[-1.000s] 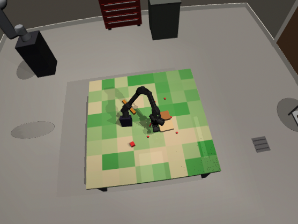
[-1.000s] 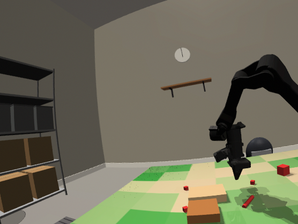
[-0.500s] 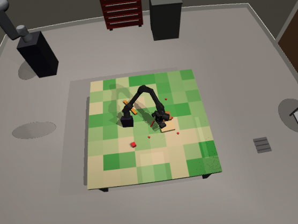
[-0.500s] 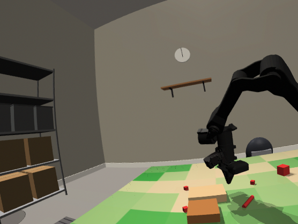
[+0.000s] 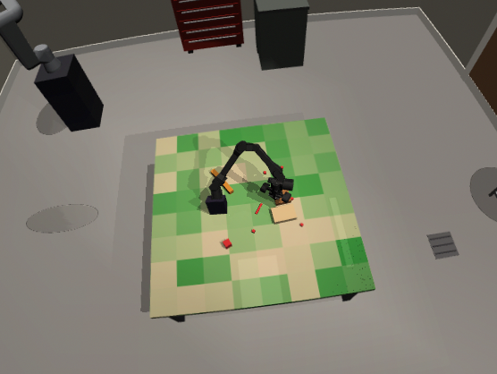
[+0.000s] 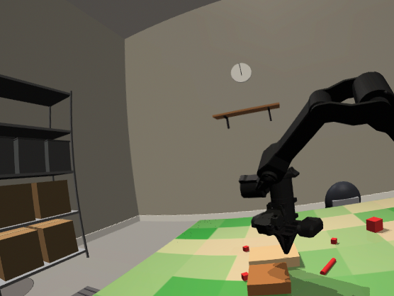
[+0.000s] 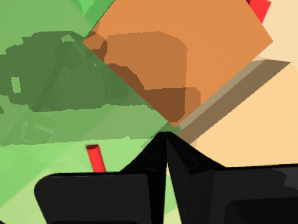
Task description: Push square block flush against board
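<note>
The orange-brown square block [image 5: 282, 202] [image 6: 262, 274] [image 7: 220, 30] lies flat beside the light tan board [image 5: 284, 214] [image 6: 266, 252] [image 7: 250, 130]. In the wrist view one side of the block runs along a side of the board, very close to it; I cannot tell whether they touch all along. The block's near corner lies close to the board's near corner, which the fingers partly hide. My gripper [image 6: 286, 252] [image 7: 164, 137] is shut and empty, with its tips pointing down near these corners. The arm hides much of the block in the top view.
A red stick [image 5: 258, 208] [image 6: 328, 266] [image 7: 96, 159] lies by the board. Several small red cubes are scattered around, one [image 6: 244, 276] near the block. A bigger red cube [image 5: 227, 243] [image 6: 374, 224] is farther off. An orange bar [image 5: 228, 186] lies near the arm's base.
</note>
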